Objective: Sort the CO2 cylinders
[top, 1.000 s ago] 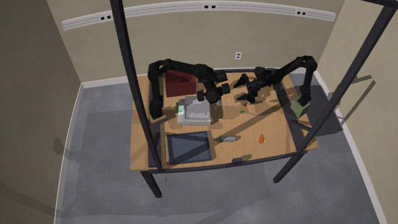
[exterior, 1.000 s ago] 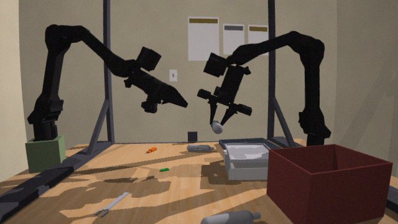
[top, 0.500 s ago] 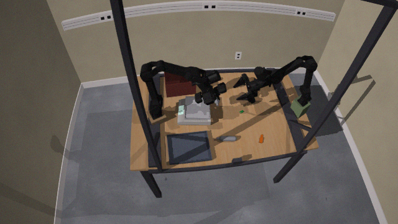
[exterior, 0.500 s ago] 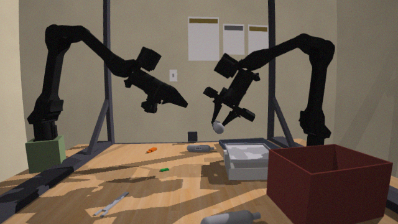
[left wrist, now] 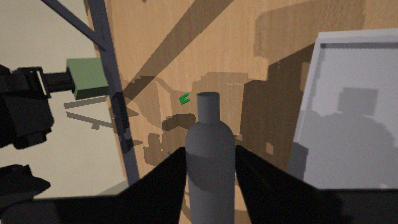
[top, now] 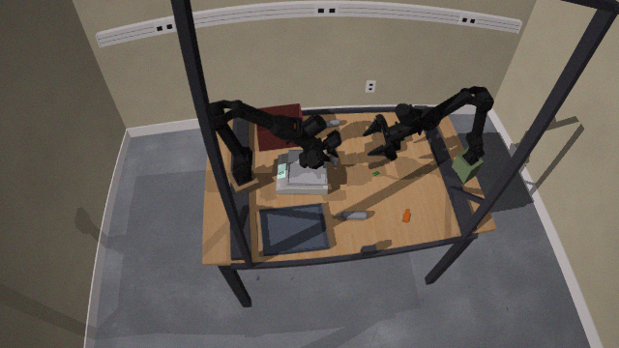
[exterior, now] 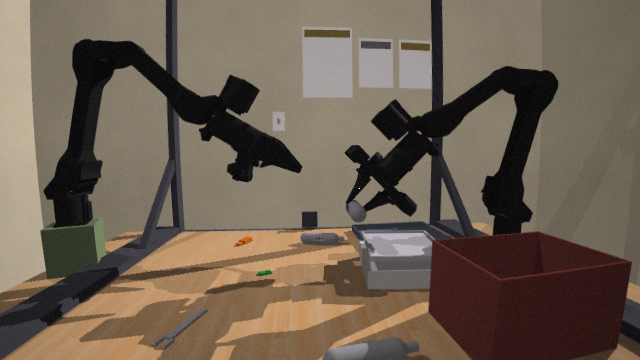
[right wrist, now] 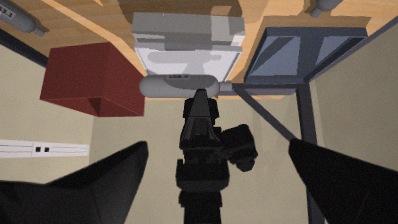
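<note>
My left gripper (exterior: 357, 205) (left wrist: 210, 152) is shut on a grey CO2 cylinder (exterior: 357, 213) (left wrist: 210, 190) (right wrist: 160, 87), held in the air beside the scale (top: 302, 188) (exterior: 400, 278) (right wrist: 187, 24); its stamp is unreadable. I see nothing on the visible part of the pan; the display (top: 281, 171) is too small to read. My right gripper (top: 368, 144) is open and empty, high above the table. A second cylinder (top: 357, 216) (exterior: 320, 239) lies beside the blue tray (top: 285, 221) (right wrist: 280, 60). A third cylinder (top: 334, 123) (exterior: 370, 350) (right wrist: 17, 17) lies near the red scrap bin (exterior: 560, 310) (right wrist: 75, 72).
A green piece (top: 375, 173) (exterior: 264, 273) (left wrist: 185, 98) and an orange piece (top: 406, 216) (exterior: 244, 241) lie on the table. A grey forked tool (exterior: 182, 325) lies on the table. Dark frame posts (top: 197, 77) (exterior: 436, 60) rise at the table's sides.
</note>
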`<state>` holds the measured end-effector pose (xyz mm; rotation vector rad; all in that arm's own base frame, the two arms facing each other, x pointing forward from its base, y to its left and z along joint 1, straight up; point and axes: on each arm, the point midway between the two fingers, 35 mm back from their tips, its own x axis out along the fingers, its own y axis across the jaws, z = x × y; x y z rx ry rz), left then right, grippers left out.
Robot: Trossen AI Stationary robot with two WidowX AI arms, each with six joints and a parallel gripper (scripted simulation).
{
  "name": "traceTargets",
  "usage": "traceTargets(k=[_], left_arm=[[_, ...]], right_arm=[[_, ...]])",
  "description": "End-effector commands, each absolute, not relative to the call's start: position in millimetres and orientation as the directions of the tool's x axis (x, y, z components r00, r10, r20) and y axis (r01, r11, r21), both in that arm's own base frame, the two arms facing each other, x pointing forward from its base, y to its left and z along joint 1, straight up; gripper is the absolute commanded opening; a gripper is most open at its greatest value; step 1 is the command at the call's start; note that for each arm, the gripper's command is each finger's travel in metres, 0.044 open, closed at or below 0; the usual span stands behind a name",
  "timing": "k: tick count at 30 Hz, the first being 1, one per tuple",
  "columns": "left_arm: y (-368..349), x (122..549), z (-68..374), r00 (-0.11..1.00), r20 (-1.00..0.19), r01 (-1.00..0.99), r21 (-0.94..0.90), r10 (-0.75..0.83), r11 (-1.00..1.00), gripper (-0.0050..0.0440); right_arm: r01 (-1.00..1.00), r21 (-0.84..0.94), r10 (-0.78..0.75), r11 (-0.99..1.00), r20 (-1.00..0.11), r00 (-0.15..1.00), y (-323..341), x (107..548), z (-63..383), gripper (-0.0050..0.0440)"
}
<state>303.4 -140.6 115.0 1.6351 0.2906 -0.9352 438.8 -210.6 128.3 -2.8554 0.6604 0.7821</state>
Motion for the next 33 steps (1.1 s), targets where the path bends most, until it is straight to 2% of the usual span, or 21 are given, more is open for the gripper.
traceTargets(k=[1, 26, 27, 33], left_arm=[[-142, 306, 121, 0.720, -0.616, 0.555, 0.787, -0.320, -0.267, -0.0050], [-146, 314, 102, 0.845, -0.377, 0.338, 0.926, -0.379, -0.167, -0.0050], [-148, 317, 109, 0.861, -0.332, 0.297, 0.943, -0.386, -0.148, -0.0050], [-147, 317, 94, 0.867, -0.310, 0.277, 0.951, -0.390, -0.139, -0.0050]], right_arm=[[-0.439, 0.006, -0.388, -0.899, -0.479, 0.788, -211, 441, 143, 0.0440], [-0.439, 0.006, -0.388, -0.899, -0.479, 0.788, -211, 441, 143, 0.0440], [-0.439, 0.006, -0.388, -0.899, -0.479, 0.788, -211, 441, 143, 0.0440], [-0.439, 0.006, -0.388, -0.899, -0.479, 0.788, -211, 441, 143, 0.0440]])
